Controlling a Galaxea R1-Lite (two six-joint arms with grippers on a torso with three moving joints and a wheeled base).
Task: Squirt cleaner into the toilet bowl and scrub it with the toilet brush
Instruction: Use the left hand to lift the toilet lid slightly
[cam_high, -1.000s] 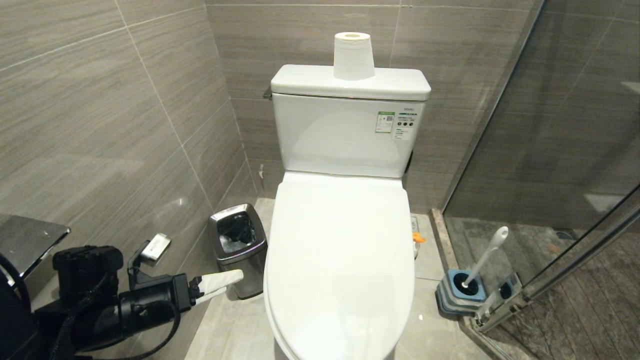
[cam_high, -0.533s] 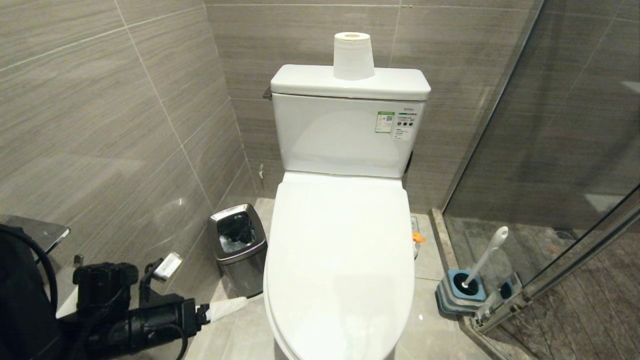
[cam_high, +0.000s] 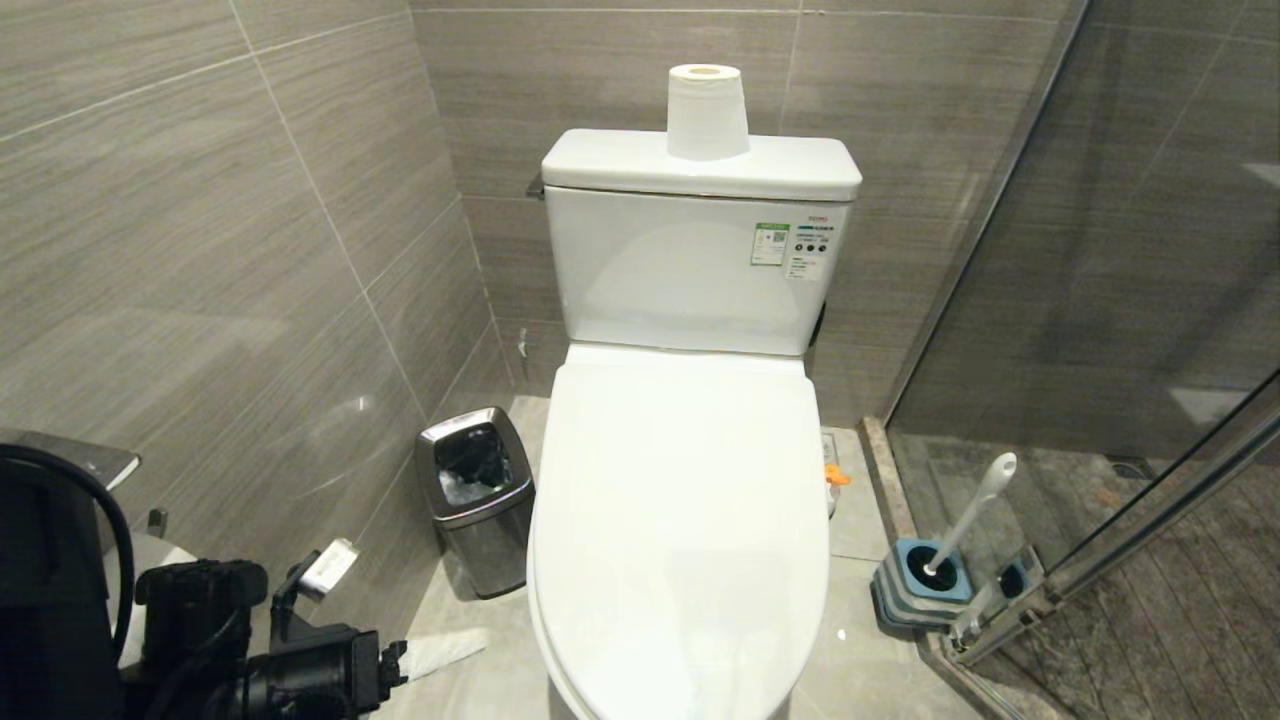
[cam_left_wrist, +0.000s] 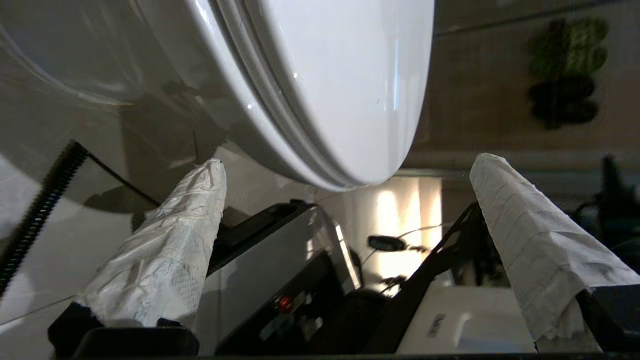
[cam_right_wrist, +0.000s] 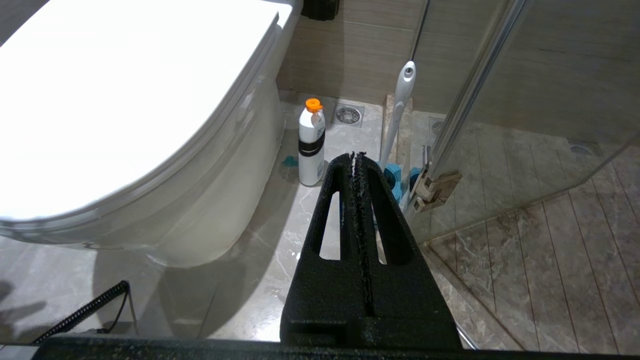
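Toilet bowl (cam_high: 680, 540): seen in the middle of the head view with its white lid lowered flat over the seat; the basin itself is hidden under the lid.
Cistern (cam_high: 690, 270): stands behind the lid against the tiled wall, with a toilet paper roll (cam_high: 707, 112) upright on top.
Left gripper (cam_high: 445, 650): placed at the robot's left of the bowl, well above the floor and pointed toward the bowl's side; the jaws are spread wide and nothing is held between them.
Left fingers (cam_left_wrist: 165, 250): wrapped in white paper; in the left wrist view the rounded front edge of the lid and seat is seen beyond and between the two spread tips, apart from both.
Right gripper (cam_right_wrist: 357, 157): black jaws are pressed together with nothing in them, held above the floor at the robot's right of the bowl.
Toilet brush (cam_high: 970, 515): stands tilted in its blue-and-grey holder (cam_high: 920, 590) on the floor at the right of the bowl, beside the glass shower door (cam_high: 1150, 300); its white handle is seen just past the clenched right tips in the right wrist view, not touched.
Cleaner bottle (cam_right_wrist: 311, 145): white with an orange cap, upright on the floor between the bowl and the brush, apart from both grippers.
Steel bin (cam_high: 475, 490): stands on the floor at the left of the bowl, beyond the left gripper.
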